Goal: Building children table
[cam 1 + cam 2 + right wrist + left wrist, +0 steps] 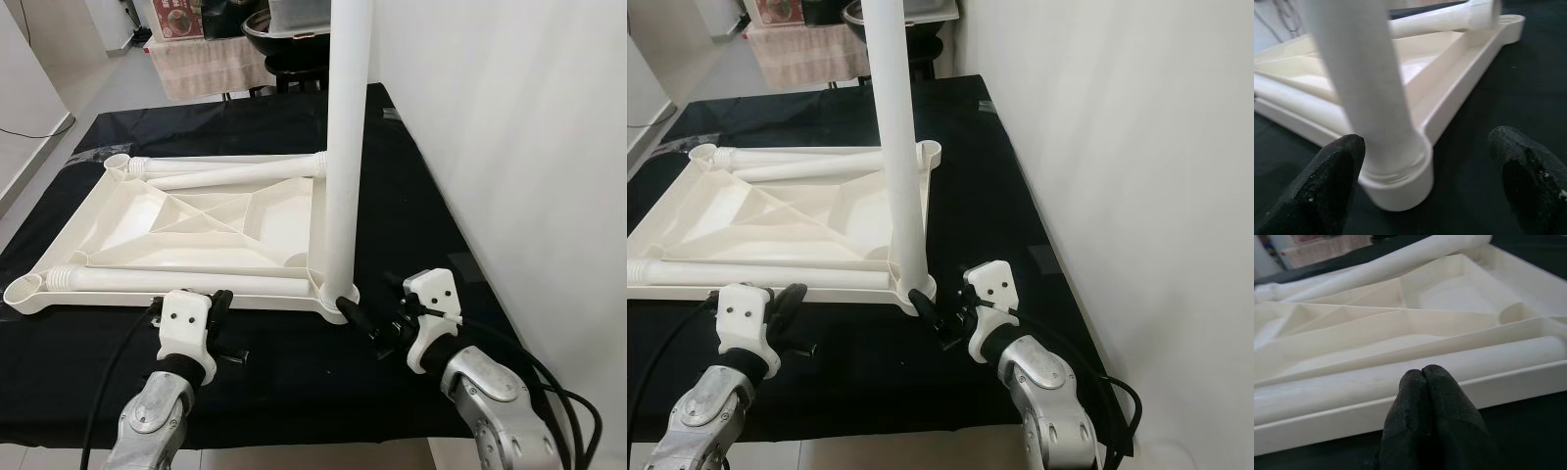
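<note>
Right wrist view: right gripper (1430, 171) is open beside upright white plastic leg (342, 147) on white tabletop (186, 220); left gripper (223, 302) closed. Bumping could topple that leg.

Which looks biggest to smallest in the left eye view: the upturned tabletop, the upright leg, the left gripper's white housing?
1. Upturned tabletop, the widest thing there.
2. Upright leg, long but narrow.
3. Left gripper housing, smallest, though nearest the camera.
</note>
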`<state>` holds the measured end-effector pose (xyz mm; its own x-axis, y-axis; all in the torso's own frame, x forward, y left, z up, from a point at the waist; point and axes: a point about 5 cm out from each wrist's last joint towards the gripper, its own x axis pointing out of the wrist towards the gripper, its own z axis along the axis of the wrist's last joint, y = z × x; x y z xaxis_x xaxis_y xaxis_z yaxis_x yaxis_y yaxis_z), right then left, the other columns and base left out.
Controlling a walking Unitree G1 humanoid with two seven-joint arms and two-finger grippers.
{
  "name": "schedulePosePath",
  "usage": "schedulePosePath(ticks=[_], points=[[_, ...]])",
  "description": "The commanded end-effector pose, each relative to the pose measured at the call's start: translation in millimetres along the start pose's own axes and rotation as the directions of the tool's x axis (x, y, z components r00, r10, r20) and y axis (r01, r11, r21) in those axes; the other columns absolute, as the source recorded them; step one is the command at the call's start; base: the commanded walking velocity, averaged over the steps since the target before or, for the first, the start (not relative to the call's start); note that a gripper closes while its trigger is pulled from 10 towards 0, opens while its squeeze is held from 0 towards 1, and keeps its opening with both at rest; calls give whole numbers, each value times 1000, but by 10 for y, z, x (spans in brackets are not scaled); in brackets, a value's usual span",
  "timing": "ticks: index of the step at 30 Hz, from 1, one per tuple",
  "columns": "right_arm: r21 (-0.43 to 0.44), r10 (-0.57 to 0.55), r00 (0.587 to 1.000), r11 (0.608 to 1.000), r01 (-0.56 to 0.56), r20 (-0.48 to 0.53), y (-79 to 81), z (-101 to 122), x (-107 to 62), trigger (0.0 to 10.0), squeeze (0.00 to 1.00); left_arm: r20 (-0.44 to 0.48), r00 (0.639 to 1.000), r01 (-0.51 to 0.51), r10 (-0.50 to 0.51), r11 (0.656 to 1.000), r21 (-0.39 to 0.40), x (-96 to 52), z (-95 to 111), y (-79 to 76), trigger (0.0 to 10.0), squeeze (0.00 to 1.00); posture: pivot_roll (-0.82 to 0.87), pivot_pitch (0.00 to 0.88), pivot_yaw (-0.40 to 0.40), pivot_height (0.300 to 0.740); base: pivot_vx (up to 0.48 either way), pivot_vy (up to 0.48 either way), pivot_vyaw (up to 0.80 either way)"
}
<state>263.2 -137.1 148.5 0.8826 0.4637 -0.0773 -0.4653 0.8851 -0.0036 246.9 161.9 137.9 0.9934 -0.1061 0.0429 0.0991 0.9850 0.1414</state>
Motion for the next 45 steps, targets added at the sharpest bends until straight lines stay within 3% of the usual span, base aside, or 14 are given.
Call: schedulePosePath(ticks=[1, 4, 5, 7, 10, 16, 17, 25, 36, 37, 38, 41, 45], points=[[5, -51, 999, 999, 51, -4, -42, -31, -5, 10000, 0, -32, 998, -48, 51, 995, 86, -12, -54, 55, 10000, 0, -94, 131, 58, 740, 0, 0, 0], [12, -67, 998, 998, 67, 2, -54, -21, -8, 10000, 0, -25, 997, -66, 69, 992, 107, -15, -45, 69, 10000, 0, -94, 131, 58, 740, 0, 0, 0], [12, -102, 995, 995, 102, 3, -81, -21, -14, 10000, 0, -13, 994, -108, 111, 982, 153, -40, -38, 105, 10000, 0, -92, 130, 52, 740, 0, 0, 0], [8, -153, 988, 988, 153, -8, -106, -53, -30, 10000, 0, -4, 995, -98, 101, 972, 213, -138, -68, 94, 10000, 0, -88, 130, 52, 740, 0, 0, 0], [-5, -165, 986, 986, 165, -16, -90, -85, -44, 10000, 0, 18, 994, -111, 110, 966, 233, -186, -50, 108, 10000, 0, -88, 132, 55, 740, 0, 0, 0], [-6, -172, 985, 985, 172, -14, -92, -78, -40, 10000, 0, 41, 995, -99, 93, 979, 177, -147, -3, 105, 10000, 0, -77, 128, 53, 740, 0, 0, 0], [-6, -172, 985, 985, 172, -13, -91, -75, -34, 10000, 0, 71, 993, -109, 95, 970, 218, -131, 35, 99, 10000, 0, -68, 126, 55, 740, 0, 0, 0], [-6, -167, 986, 986, 167, -14, -87, -85, 16, 10000, 0, 127, 988, -119, 85, 949, 293, -73, 76, 19, 10000, 0, -67, 125, 56, 740, 0, 0, 0], [-8, -200, 980, 980, 200, -7, -126, -84, -54, 10000, 0, 108, 993, -70, 47, 972, 224, -78, 21, -18, 10000, 0, -68, 121, 40, 740, 0, 0, 0], [22, -167, 986, 986, 167, 4, -126, -80, -180, 10000, 0, 106, 993, -68, 45, 973, 222, -75, 5, -17, 10000, 0, -72, 119, 38, 740, 0, 0, 0], [22, -167, 986, 986, 167, 4, -126, -80, -180, 10000, 0, 106, 993, -68, 45, 973, 222, -75, 5, -17, 10000, 0, -72, 119, 38, 740, 0, 0, 0], [57, -3, 1000, 998, 2, 24, -11, -33, -389, 10000, 0, 102, 994, -61, 41, 978, 200, -76, -19, -8, 10000, 0, -79, 118, 41, 740, 0, 0, 0], [15, 116, 993, 993, -116, 16, 96, 0, -506, 10000, 0, 88, 996, -44, 27, 978, 202, -99, -47, -7, 10000, 0, -88, 115, 44, 740, 0, 83, 0]])
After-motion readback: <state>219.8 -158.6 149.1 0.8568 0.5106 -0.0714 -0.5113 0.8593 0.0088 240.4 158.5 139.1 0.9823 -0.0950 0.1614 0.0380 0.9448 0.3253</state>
